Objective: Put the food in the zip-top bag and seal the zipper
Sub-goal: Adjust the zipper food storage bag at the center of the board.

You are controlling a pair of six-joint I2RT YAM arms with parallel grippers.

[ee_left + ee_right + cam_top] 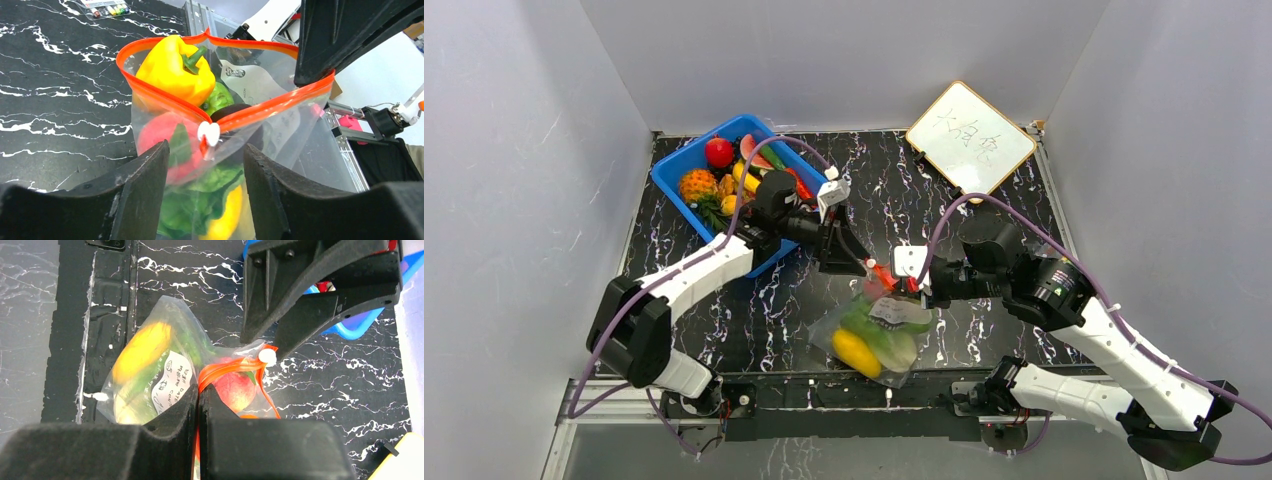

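From my remote station, the zip-top bag (879, 335) hangs above the dark table (894, 200) near its front edge, between the arms. It holds a yellow pepper (170, 70) and green lettuce (200, 200). I see the right gripper (198, 392) pinched tight on the orange zipper (165, 97). The left gripper (205, 150) stands parted, straddling the white slider (208, 133). Beyond the slider the mouth gapes.

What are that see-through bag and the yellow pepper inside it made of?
The clear soft zip-top bag: thin flexible plastic film, probably; it crinkles and shows the contents. The glossy yellow bell pepper: likely moulded plastic, a toy, judging by its uniform shine.
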